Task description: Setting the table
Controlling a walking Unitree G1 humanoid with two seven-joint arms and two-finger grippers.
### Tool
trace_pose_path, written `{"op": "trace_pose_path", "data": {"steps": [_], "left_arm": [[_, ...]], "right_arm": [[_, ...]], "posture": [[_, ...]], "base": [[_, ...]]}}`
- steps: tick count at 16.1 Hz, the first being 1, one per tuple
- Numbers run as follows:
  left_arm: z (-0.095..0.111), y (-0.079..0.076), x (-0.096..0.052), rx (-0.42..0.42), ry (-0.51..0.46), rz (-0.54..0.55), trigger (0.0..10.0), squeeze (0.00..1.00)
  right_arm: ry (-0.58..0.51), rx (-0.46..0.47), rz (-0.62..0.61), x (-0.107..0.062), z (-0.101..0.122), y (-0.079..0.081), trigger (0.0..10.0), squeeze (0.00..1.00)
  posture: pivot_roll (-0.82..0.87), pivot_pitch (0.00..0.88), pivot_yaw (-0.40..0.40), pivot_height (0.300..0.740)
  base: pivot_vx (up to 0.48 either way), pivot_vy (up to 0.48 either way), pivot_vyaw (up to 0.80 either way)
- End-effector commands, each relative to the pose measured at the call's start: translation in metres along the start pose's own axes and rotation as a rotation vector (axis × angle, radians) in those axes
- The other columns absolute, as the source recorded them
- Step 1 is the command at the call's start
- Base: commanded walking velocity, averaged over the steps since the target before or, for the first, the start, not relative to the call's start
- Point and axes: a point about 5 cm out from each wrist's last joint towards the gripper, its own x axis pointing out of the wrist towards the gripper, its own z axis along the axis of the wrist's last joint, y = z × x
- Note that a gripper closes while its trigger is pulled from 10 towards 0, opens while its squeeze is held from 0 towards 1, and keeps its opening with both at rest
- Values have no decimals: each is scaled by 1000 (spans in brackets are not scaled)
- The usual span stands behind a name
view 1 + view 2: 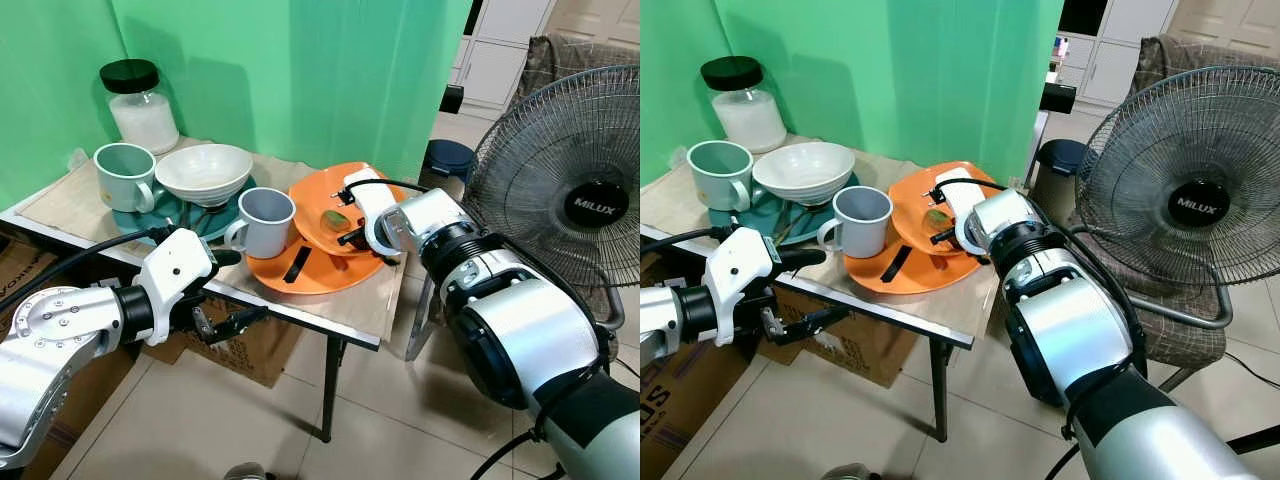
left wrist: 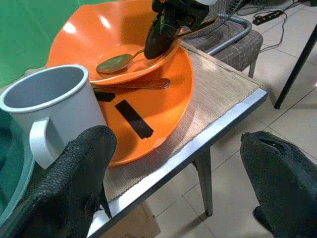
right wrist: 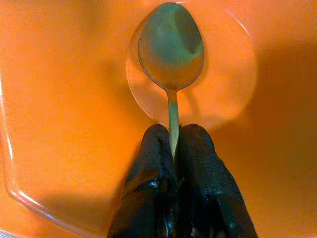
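An orange bowl (image 1: 322, 200) rests on an orange plate (image 1: 300, 275) at the right end of the table (image 1: 350, 310). My right gripper (image 3: 173, 133) reaches into the bowl, shut on the handle of a metal spoon (image 3: 171, 49) whose head lies on the bowl's bottom. A second spoon (image 2: 143, 84) lies on the plate under the bowl's rim. A grey mug (image 1: 264, 222) stands against the plate's left side. My left gripper (image 1: 235, 290) is open at the table's front edge, just in front of the grey mug, holding nothing.
Farther left are a white bowl (image 1: 205, 172) on a teal plate (image 1: 185, 212), a green mug (image 1: 123, 176) and a black-lidded jar (image 1: 140, 105). A standing fan (image 1: 580, 190) and a chair sit close on the right. Cardboard boxes (image 1: 250, 350) lie under the table.
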Motion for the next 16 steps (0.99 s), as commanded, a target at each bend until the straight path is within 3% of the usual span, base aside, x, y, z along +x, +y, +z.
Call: {"op": "trace_pose_path", "data": {"steps": [1, 5, 9, 11, 12, 14, 15, 16], "left_arm": [[1, 1, 0, 20, 6, 4, 10000, 0], [2, 4, 0, 28, 1, 24, 10000, 0], [6, 8, 3, 37, -26, 67, 10000, 0], [11, 5, 12, 39, -76, 122, 10000, 0], [16, 2, 20, 42, -114, 178, 10000, 0], [22, 4, 29, 36, -169, 284, 10000, 0], [27, 7, 36, 25, -206, 370, 10000, 0], [30, 9, 41, 7, -234, 454, 10000, 0]], "right_arm": [[-14, 3, -4, -1, 3, -1, 0, 0], [-68, 24, -22, -5, 12, -4, 0, 0], [-240, 94, -48, -25, 41, -20, 0, 0], [-380, 196, 33, -41, 51, -32, 0, 0], [-532, 250, 72, -55, 51, -42, 0, 0], [-682, 280, 91, -74, 37, -45, 0, 0], [-756, 287, 77, -87, 22, -46, 1725, 0], [-835, 300, 36, -100, 3, -44, 7843, 0]], "posture": [[186, 0, -54, 740], [187, 0, -56, 740], [187, 0, -60, 740], [185, 0, -67, 740], [179, 0, -70, 740], [166, 0, -70, 740], [158, 0, -68, 740], [138, 0, -58, 740]], "base": [[0, 0, 0], [0, 0, 0], [0, 0, 0], [0, 0, 0], [0, 0, 0], [0, 0, 0], [0, 0, 0], [0, 0, 0]]}}
